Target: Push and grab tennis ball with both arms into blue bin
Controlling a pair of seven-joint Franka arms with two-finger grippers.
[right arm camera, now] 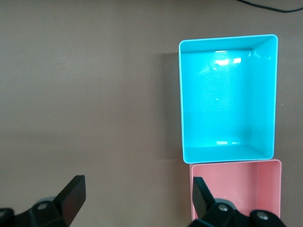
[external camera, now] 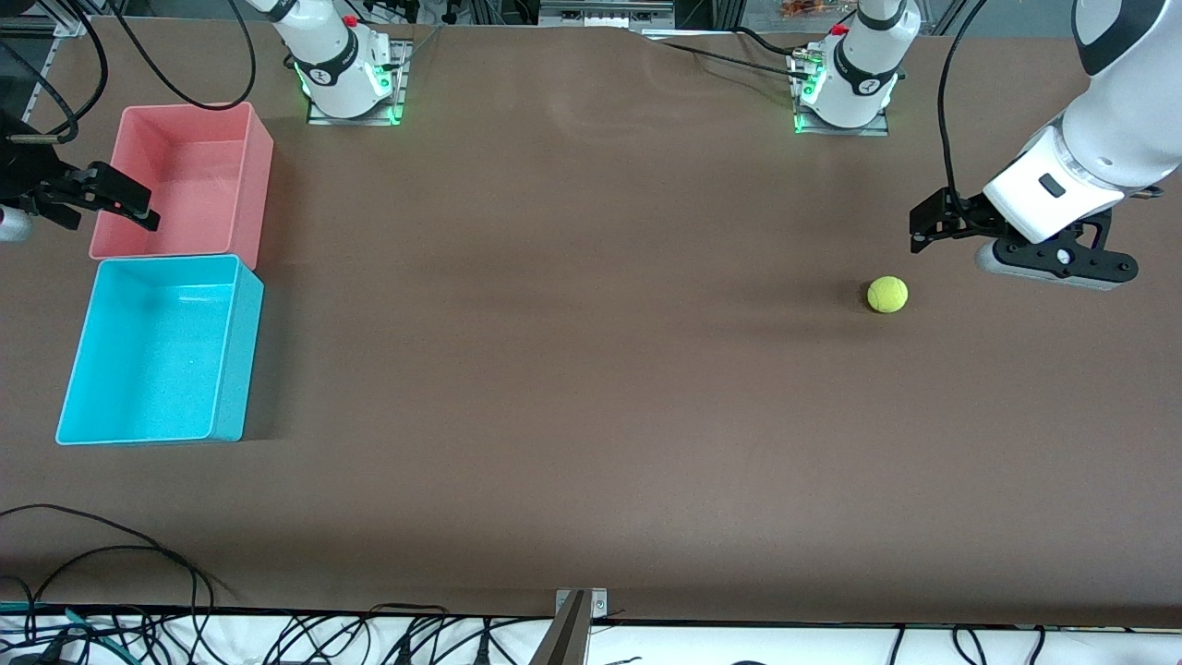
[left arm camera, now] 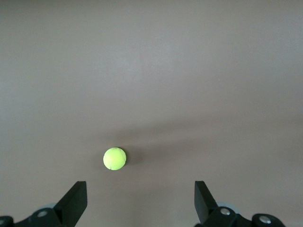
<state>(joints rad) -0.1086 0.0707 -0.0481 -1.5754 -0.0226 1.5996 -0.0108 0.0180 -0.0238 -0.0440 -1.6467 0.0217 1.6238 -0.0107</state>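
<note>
Cables trail along the counter's front edge at about 7 o'clock, and we judge the task barely begun: at 9 o'clock the blue bin sits empty, touching the pink bin, over whose edge our right gripper hangs released. Moving across the bare brown counter to 3 o'clock, the tennis ball rests untouched, with our left gripper spread wide high above the table, so pushing, grabbing and dropping all remain.

Bare table lies open between the tennis ball and the blue bin; pink bin touches the blue bin's farther wall; both bins empty.
</note>
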